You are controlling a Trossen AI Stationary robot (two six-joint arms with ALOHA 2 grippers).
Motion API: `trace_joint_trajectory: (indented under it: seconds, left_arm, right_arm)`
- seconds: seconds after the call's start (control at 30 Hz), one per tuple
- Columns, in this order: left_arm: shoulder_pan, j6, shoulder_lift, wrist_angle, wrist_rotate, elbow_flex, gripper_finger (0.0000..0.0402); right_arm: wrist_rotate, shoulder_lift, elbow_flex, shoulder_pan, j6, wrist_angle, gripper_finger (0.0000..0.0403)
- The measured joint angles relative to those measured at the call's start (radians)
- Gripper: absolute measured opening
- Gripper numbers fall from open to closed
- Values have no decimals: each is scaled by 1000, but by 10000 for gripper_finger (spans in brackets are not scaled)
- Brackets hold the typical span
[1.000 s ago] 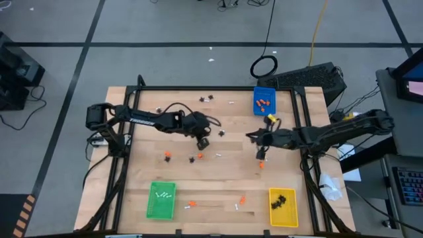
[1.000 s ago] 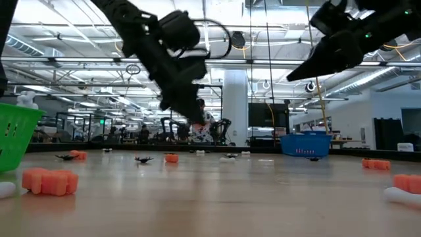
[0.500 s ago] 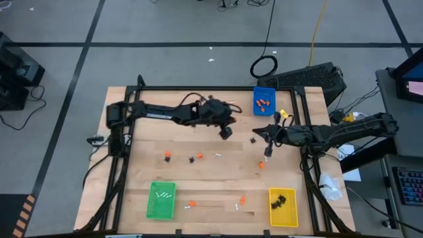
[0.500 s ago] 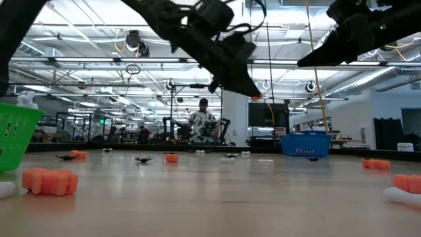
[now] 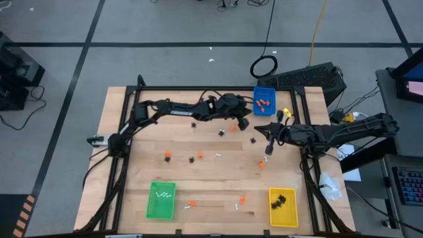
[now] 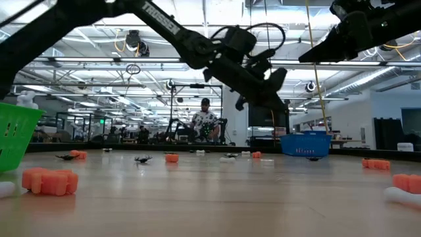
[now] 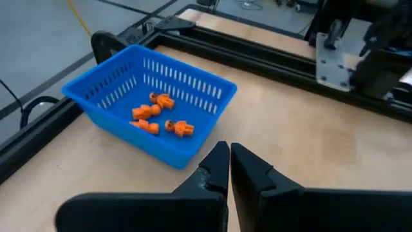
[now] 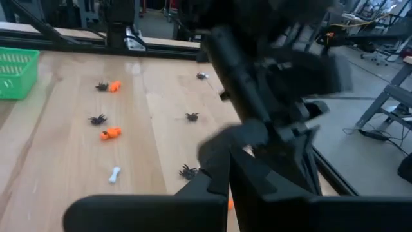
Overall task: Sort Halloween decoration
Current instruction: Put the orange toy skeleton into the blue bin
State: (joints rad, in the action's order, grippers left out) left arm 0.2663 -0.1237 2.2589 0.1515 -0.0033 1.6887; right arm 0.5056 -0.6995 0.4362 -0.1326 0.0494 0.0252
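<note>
The Halloween decoration lies scattered on the wooden table: orange lumps (image 5: 168, 156), black spiders (image 5: 198, 157) and white bones (image 5: 217, 156). My left gripper (image 7: 226, 147) hangs shut above the table, just short of the blue tray's (image 7: 174, 151) near wall, and nothing shows between its fingers. Several orange lumps (image 7: 158, 116) lie in that tray. One orange lump (image 5: 232, 129) lies on the table near this gripper (image 5: 246, 122). My right gripper (image 8: 228, 154) is shut and empty. It hovers at the right (image 5: 259, 129) and points at the left arm.
A green tray (image 5: 149, 198) with white bones stands at the near left. A yellow tray (image 5: 272, 198) with black spiders stands at the near right. The table's black frame rail (image 7: 270, 64) runs just past the blue tray. A person sits in the room beyond the table (image 6: 205, 122).
My left gripper has swept from the table's middle toward the far right, up to the blue tray, tipping nearer to level. An orange lump showed at its fingertips before. Now none shows there, and one lies on the table near it. My right gripper drew back slightly.
</note>
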Motion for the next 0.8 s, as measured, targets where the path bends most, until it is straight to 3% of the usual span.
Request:
trace_joint_trajectory:
  seconds: [0.2,0.4,0.8]
  left_arm:
    - [5,31,41,-34,46,56,6]
    - [-38,124,-2,-228,85,54,0]
    - [-139,106,-51,-4,-58,-147,0]
  right_arm:
    - [0,6,0,0,-26,-54,0]
    - [-5,6,0,0,-55,-106,0]
    - [-12,0,0,0,-157,-178,0]
